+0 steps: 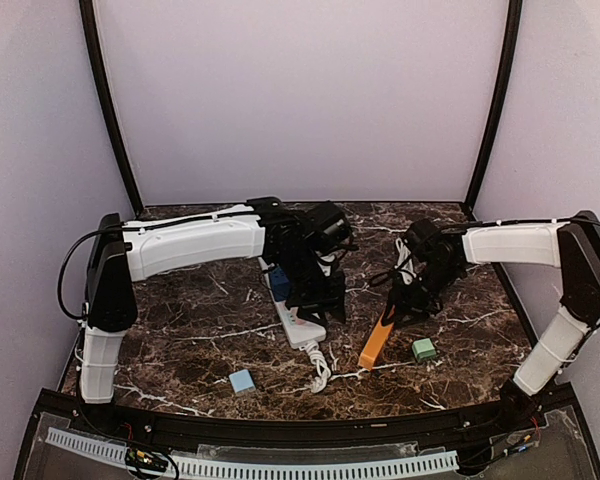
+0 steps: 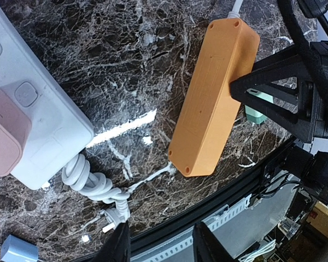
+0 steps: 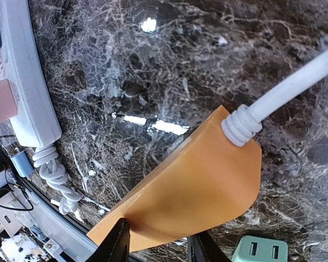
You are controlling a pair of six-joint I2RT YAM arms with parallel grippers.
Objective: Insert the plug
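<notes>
Pink block plug [image 2: 5, 139] lower left already sits in white plastic power strip [image 2: 41, 125], so insertion looks done; left tool [image 2: 161, 240] released, right tool [image 3: 156, 243] state unclear.

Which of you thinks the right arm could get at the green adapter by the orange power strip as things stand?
Probably yes. The green adapter lies bare on the marble just beside the orange power strip, below the right gripper. Nothing covers it; only the strip crowds one side.

Walls: plain pale lilac panels [image 1: 300, 90] on three sides
Corner posts: black [image 1: 108, 110]
Bench: dark brown marble [image 1: 195, 325], white veins, glossy light reflections
</notes>
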